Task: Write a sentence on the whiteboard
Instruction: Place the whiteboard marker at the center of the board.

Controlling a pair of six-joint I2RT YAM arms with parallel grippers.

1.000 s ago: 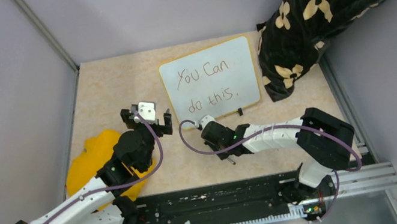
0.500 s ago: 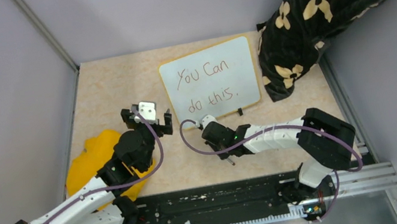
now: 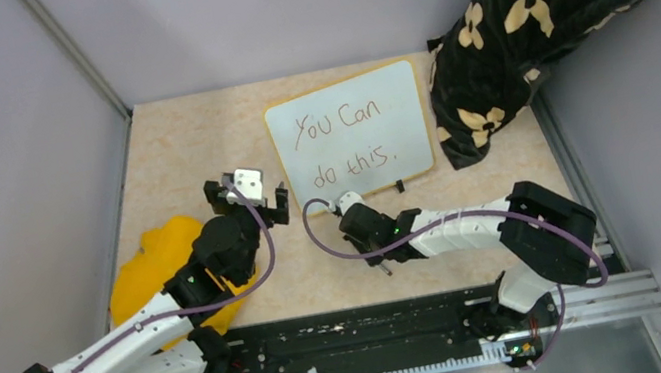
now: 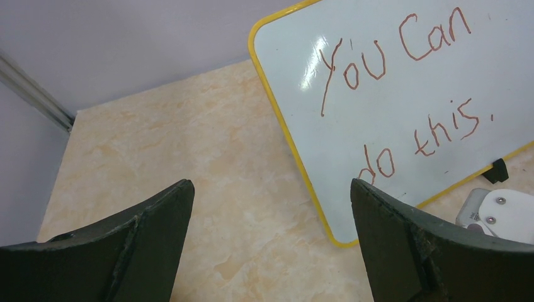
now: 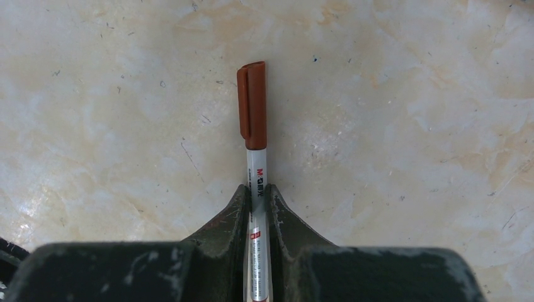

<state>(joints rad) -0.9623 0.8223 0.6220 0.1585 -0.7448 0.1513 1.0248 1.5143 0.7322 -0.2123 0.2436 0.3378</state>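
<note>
The whiteboard, yellow-framed, stands propped at the back of the table. It carries the sentence "You Can do this." in two reddish lines, which also shows in the left wrist view. My right gripper hangs low over the bare tabletop in front of the board, shut on a marker with a brown cap on its end. The fingers pinch its silver barrel. My left gripper stands open and empty to the left of the board's lower corner.
A black pillow with cream flowers leans at the back right, beside the board. A yellow cloth lies at the left under my left arm. Grey walls close in both sides, and a metal rail runs along the near edge.
Both arms have crept very slightly to the right. The right fingers hold the marker as before.
</note>
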